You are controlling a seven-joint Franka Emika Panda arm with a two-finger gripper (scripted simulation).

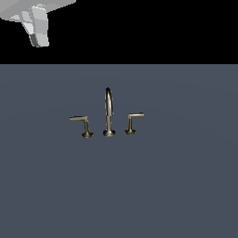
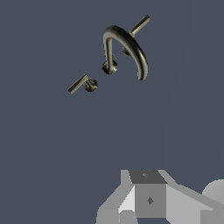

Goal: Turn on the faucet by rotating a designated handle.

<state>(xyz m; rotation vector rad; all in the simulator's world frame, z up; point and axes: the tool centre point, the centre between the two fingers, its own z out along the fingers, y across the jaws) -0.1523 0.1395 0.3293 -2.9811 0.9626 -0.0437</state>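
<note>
The brass-coloured faucet stands on the dark floor with its tall arched spout in the middle of the exterior view. The handle, with a slanted stem and a long thin bar, sits on the exterior view's left of the spout. In the wrist view the spout and the handle both show, small and far away. My gripper hangs high at the exterior view's upper left, well away from the faucet. Only its grey body shows in the wrist view, so its opening is unclear.
A second lever with an upright stem and a shorter bar stands on the exterior view's right of the spout; in the wrist view this lever lies beyond the arch. The flat grey-blue floor spreads around the set.
</note>
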